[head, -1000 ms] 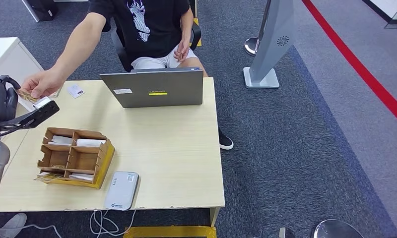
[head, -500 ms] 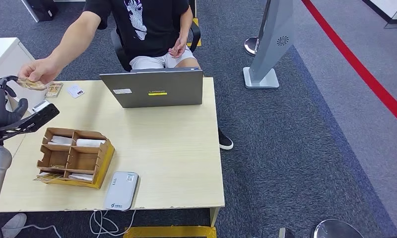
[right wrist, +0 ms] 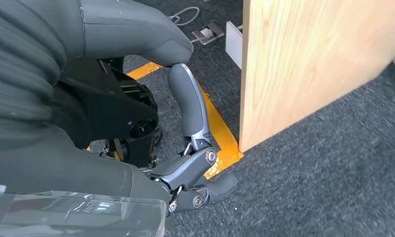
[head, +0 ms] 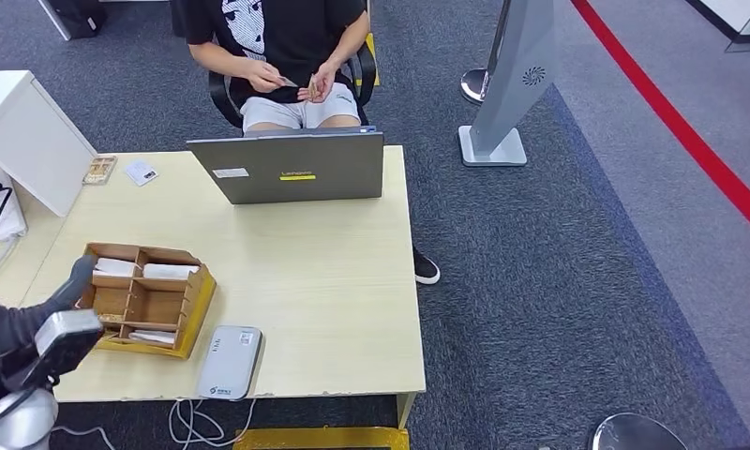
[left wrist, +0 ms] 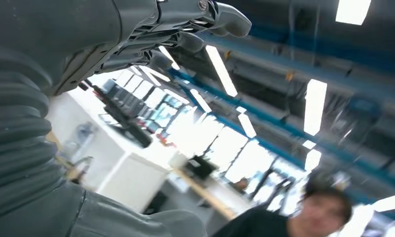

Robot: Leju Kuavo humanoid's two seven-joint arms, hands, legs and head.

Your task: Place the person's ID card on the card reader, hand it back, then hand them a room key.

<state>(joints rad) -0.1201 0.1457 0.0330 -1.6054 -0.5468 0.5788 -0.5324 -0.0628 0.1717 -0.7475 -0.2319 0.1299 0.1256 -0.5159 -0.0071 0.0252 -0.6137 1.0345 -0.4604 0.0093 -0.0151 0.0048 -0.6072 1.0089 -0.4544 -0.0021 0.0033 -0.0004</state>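
Note:
The seated person (head: pixel 282 37) behind the laptop holds a small card (head: pixel 286 82) between both hands over their lap. My left hand (head: pixel 45 315) hangs low at the table's front left corner, beside the cardboard organizer (head: pixel 146 298) that holds white key cards (head: pixel 170 270). In the left wrist view my left hand (left wrist: pixel 185 24) points up at the ceiling, fingers spread and holding nothing. The white card reader (head: pixel 231 360) lies at the front edge with nothing on it. My right hand (right wrist: pixel 188 128) hangs beside the table's wooden side panel (right wrist: pixel 309 54), its fingers loosely bent and holding nothing.
A grey laptop (head: pixel 292 167) stands open at the table's far edge. Two small card-like items (head: pixel 101 169) (head: pixel 142 172) lie at the far left corner beside a white cabinet (head: pixel 24 131). A grey stand (head: pixel 512 84) is on the carpet to the right. Cables hang below the front edge.
The person took the card from my raised left hand and drew it back to their lap. My left arm dropped from the far left down to the front left corner.

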